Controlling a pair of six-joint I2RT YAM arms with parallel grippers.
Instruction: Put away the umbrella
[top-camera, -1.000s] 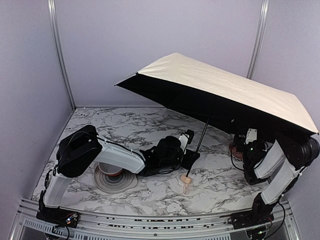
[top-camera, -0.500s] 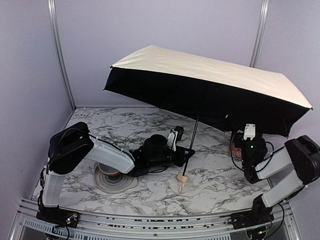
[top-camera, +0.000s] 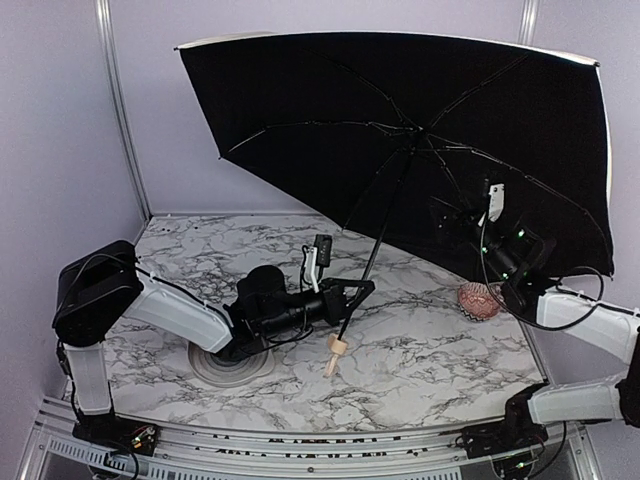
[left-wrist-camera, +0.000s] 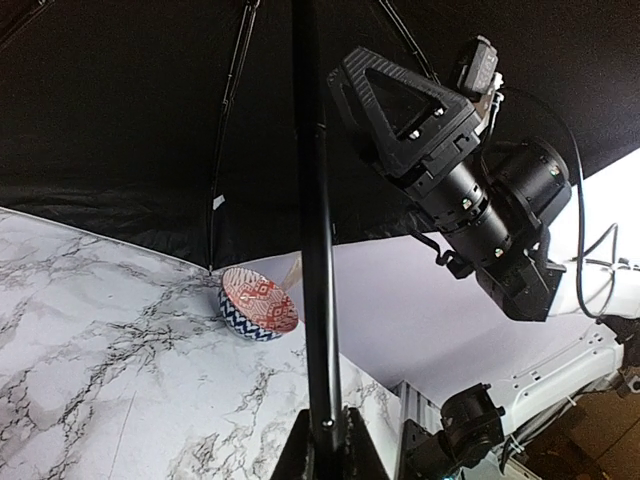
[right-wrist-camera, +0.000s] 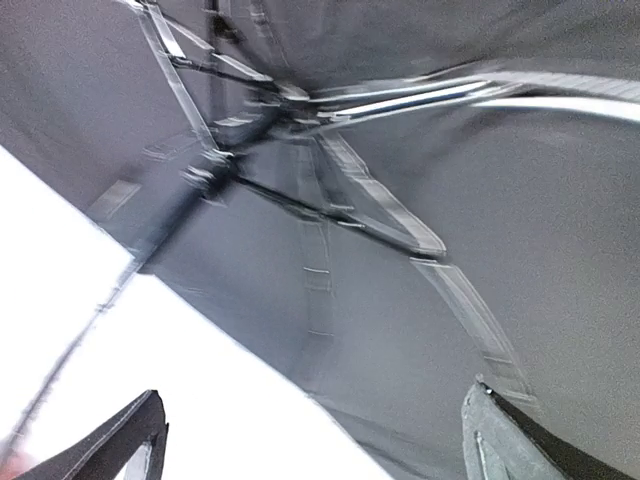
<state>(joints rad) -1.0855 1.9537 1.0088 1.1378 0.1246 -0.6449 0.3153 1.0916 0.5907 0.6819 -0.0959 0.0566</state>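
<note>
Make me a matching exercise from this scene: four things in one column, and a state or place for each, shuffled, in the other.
Things:
1. umbrella handle
2. left gripper
3. right gripper
4. patterned bowl

States or places:
A. jaws wide open, under the canopy
B. resting on the marble table
C. tan, at the lower end of the shaft
D. shut on the shaft

Pairs: 1-C, 2-D, 3-A, 4-B
</note>
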